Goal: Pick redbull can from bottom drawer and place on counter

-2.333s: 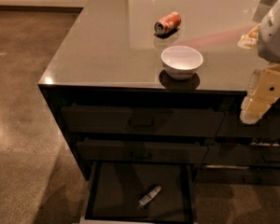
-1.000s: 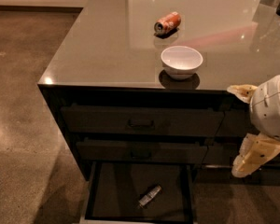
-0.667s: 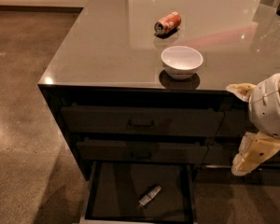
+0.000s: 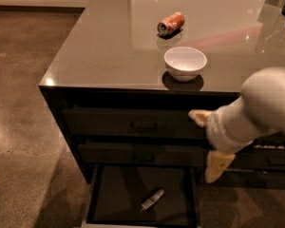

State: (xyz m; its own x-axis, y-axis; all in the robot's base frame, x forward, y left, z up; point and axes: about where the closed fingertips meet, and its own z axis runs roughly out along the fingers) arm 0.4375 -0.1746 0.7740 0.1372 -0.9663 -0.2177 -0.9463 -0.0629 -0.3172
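The redbull can (image 4: 152, 199) lies on its side on the dark floor of the open bottom drawer (image 4: 115, 194), below the gripper (image 4: 204, 145) and to its left in the camera view; nothing touches the can, and gripper and can are clearly apart. Its long axis runs on a diagonal, with the upper end turned towards the gripper's side of the drawer and the lower end away from it; which end is the top I cannot tell.

The gripper hangs in front of the cabinet face, level with the two closed drawers (image 4: 143, 126) and above the right-hand edge of the open one; its two pale fingers stand well apart, one up by the top drawer, one down by the drawer's right rim, and they hold nothing.

As I judge it, the reach is not finished; the single arm has to go down and leftward into the drawer, and the jaws would best close across the can's narrow width, crosswise to that diagonal.

Above the gripper lies the counter (image 4: 109, 46); a white bowl (image 4: 185, 61) stands near its front edge, just above the gripper, and an orange-red can (image 4: 171, 23) lies on its side farther back.
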